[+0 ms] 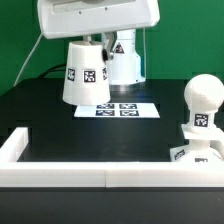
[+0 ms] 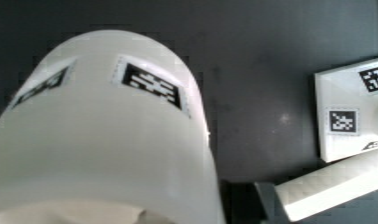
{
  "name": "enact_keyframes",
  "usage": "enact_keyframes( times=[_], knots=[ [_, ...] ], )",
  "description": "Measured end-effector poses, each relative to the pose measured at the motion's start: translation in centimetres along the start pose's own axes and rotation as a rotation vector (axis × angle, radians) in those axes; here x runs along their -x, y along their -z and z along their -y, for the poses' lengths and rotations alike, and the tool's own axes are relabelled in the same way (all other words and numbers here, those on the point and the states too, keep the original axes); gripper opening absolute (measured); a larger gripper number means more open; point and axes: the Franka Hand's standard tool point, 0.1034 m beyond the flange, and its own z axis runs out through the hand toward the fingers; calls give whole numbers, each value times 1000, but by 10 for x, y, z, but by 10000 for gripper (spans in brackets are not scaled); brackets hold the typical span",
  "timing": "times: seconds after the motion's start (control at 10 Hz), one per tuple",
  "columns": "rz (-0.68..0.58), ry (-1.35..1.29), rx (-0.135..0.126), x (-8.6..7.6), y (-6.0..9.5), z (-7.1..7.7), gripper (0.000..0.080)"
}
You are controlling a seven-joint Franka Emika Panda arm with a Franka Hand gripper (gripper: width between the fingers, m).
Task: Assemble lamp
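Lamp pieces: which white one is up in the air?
The cone-shaped shade: it hangs under the gripper above the marker board. The bulb stands on the base at the exterior view's right.

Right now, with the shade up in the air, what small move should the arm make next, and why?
Probably carry the lamp shade toward the exterior view's right, to above the bulb. The shade hangs above the marker board, seemingly carried by the gripper, whose fingers are partly hidden, while the bulb already stands upright on the stepped base by the white wall, uncovered.
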Motion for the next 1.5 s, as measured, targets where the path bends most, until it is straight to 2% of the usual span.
enact_keyframes(
  times=[0.1,0.2,0.4,0.6,0.8,1.0,1.1,1.3,1.5],
  knots=[
    [0,-8,-2,0,0,2,44],
    [-5,-35,-23,3,8,20,44],
    [-7,-106,-42,-6,27,68,44],
    [4,-171,-73,-26,59,119,44],
    [3,-224,-83,-44,69,149,44],
    [0,-242,-85,-60,67,172,44],
    [2,-246,-83,-64,59,180,44],
    [15,-245,-73,-61,43,189,44],
    [15,-243,-62,-56,21,189,44]
  ],
)
